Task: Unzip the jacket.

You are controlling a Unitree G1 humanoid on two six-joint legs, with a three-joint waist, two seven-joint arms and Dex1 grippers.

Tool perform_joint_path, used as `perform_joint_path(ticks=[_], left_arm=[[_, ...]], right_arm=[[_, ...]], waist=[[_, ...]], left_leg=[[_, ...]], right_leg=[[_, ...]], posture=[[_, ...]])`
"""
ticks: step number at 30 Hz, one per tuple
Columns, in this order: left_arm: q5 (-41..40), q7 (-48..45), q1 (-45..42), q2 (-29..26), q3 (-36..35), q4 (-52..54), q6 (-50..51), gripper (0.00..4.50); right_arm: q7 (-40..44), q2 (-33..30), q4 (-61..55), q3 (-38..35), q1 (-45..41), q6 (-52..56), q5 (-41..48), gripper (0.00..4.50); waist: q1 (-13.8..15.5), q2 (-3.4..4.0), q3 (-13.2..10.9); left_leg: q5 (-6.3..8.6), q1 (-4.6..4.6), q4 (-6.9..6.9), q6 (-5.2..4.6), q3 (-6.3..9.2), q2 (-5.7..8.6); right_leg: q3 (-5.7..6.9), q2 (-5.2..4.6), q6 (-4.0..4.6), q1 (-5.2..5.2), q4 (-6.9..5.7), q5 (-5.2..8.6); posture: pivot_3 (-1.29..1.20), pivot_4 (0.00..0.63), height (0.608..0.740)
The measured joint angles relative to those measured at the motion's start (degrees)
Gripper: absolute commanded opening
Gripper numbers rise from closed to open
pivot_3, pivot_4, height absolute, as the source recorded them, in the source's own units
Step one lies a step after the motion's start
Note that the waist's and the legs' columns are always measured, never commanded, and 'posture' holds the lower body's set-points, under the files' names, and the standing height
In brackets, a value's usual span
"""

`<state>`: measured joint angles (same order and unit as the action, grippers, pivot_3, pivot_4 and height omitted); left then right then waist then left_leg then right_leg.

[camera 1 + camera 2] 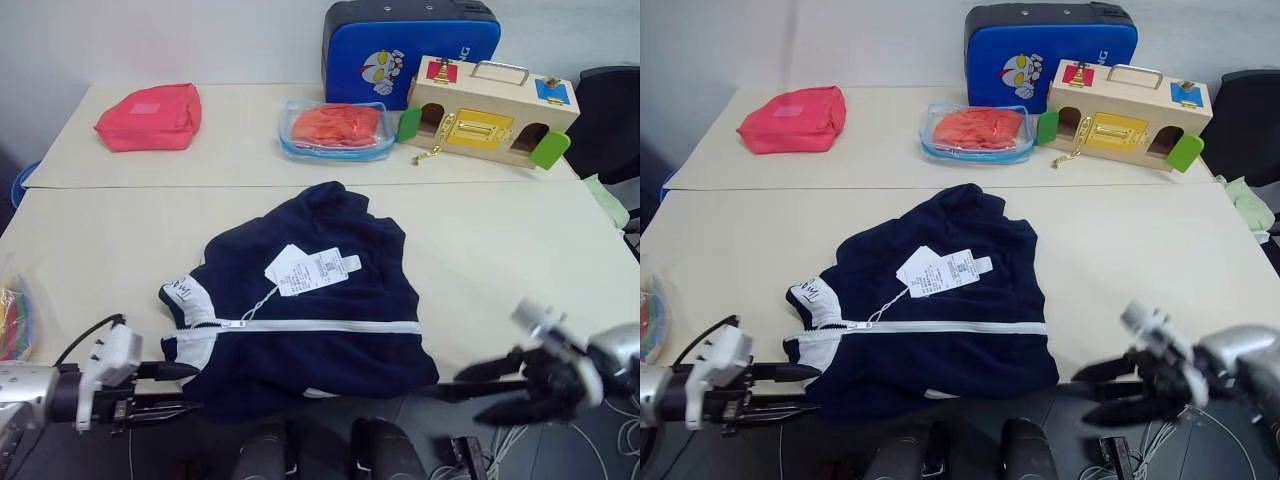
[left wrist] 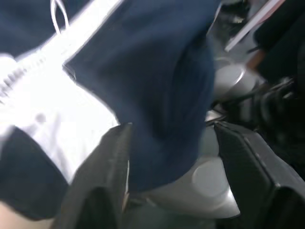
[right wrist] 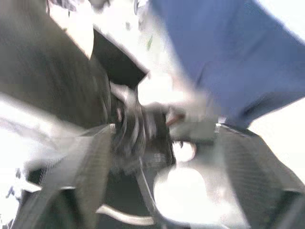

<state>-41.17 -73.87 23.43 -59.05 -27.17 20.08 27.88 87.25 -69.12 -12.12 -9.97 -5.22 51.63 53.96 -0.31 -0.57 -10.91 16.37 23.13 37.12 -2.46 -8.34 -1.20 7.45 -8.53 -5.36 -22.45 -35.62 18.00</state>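
The navy jacket (image 1: 330, 345) lies flat on the near table, its collar toward my left. Its white zipper (image 1: 320, 326) runs straight across and looks closed, with white paper tags (image 1: 312, 269) above it. My left gripper (image 1: 182, 389) is at the jacket's collar end by the table edge, open. In the left wrist view its fingers (image 2: 102, 171) stand apart, with the jacket's (image 2: 157, 71) fabric and zipper (image 2: 71, 33) just beyond them. My right gripper (image 1: 468, 393) hovers open off the jacket's other end, apart from the cloth. The right wrist view shows its spread fingers (image 3: 257, 171).
On the far table sit a red pouch (image 1: 150, 117), an orange cloth in a clear bag (image 1: 337, 128), a blue case (image 1: 400, 45) and a wooden latch box (image 1: 490, 120). A colourful bundle (image 1: 12, 320) lies at the left table edge.
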Motion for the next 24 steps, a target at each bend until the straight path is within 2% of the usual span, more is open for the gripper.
perform_joint_path(ticks=[2, 4, 7, 9, 13, 18, 21, 23, 24], left_arm=[[-3.06, -0.16, -0.26, -1.09, -2.13, -0.09, 5.12, 2.78], [-4.43, 0.94, -2.76, -1.58, -2.35, -0.34, 8.25, 3.13], [-2.04, 9.85, -14.61, 3.33, -1.50, -4.15, 6.21, 3.92], [2.06, 13.82, -18.69, 5.88, 0.21, -6.85, 2.38, 4.47], [10.68, 18.94, -24.59, 9.97, 6.68, -13.67, -4.80, 4.47], [16.39, 20.55, -30.02, 11.93, 13.02, -19.06, -7.23, 4.47], [19.60, 22.85, -34.76, 13.43, 16.26, -22.40, -7.50, 3.89], [21.35, 24.21, -36.91, 14.36, 17.48, -24.17, -7.57, 3.36], [22.15, 24.44, -38.26, 14.76, 18.50, -25.35, -7.60, 3.01]], right_arm=[[-1.66, 1.76, 2.89, 0.58, -4.91, 1.60, 0.27, 4.49], [-5.87, 5.94, 6.33, 1.99, -9.95, 0.71, -2.37, 4.50], [-16.32, 14.91, 11.15, 8.61, -19.04, -2.63, -11.88, 4.50], [-21.26, 19.20, 13.59, 11.28, -22.46, -3.25, -15.79, 4.50], [-29.86, 27.39, 20.11, 16.37, -28.21, -5.63, -24.16, 4.50], [-32.15, 33.22, 24.38, 16.58, -32.15, -5.06, -26.79, 4.50], [-31.80, 35.13, 26.32, 17.12, -33.44, -5.77, -28.22, 3.91], [-31.81, 36.79, 27.89, 17.06, -34.04, -6.82, -28.86, 3.32], [-32.05, 38.00, 29.05, 16.81, -34.40, -7.79, -29.34, 2.89]], waist=[[0.12, 0.00, 0.00], [0.08, 0.05, -0.03], [0.06, 0.12, -0.06], [0.06, 0.13, -0.06], [-0.17, 0.11, -0.06], [-0.47, 0.05, -0.03], [-0.89, 0.00, 0.00], [-1.21, -0.03, 0.02], [-1.35, -0.03, 0.02]], left_leg=[[0.02, 0.02, -0.02, 0.07, 0.00, -0.01], [0.02, 0.08, 0.00, 0.10, -0.02, 0.02], [-0.08, 0.13, 0.01, 0.21, -0.06, 0.03], [-0.12, 0.13, -0.02, 0.21, -0.13, 0.07], [-0.33, 0.21, 0.01, -0.14, -0.32, 0.09], [-0.42, 0.20, 0.09, -0.30, -0.38, 0.08], [-0.43, 0.14, 0.10, -0.33, -0.36, 0.09], [-0.45, 0.15, 0.09, -0.31, -0.30, 0.09], [-0.46, 0.15, 0.06, -0.30, -0.30, 0.09]], right_leg=[[0.05, 0.01, 0.08, -0.02, 0.00, 0.04], [0.04, 0.01, 0.07, -0.08, -0.01, 0.04], [0.01, 0.02, 0.02, -0.15, -0.13, -0.01], [-0.01, 0.02, 0.02, -0.19, -0.23, -0.02], [0.05, 0.13, 0.01, -0.29, -0.35, -0.02], [0.12, 0.19, -0.11, -0.20, -0.38, -0.09], [0.10, 0.15, -0.15, -0.17, -0.38, -0.11], [0.09, 0.15, -0.15, -0.16, -0.41, -0.12], [0.09, 0.17, -0.15, -0.17, -0.47, -0.12]], posture=[[0.00, 0.150, 0.740], [0.00, 0.150, 0.740], [0.00, 0.150, 0.740], [0.00, 0.150, 0.740], [0.00, 0.150, 0.740], [0.00, 0.150, 0.740], [0.00, 0.150, 0.740], [0.00, 0.150, 0.740], [0.00, 0.150, 0.740]])
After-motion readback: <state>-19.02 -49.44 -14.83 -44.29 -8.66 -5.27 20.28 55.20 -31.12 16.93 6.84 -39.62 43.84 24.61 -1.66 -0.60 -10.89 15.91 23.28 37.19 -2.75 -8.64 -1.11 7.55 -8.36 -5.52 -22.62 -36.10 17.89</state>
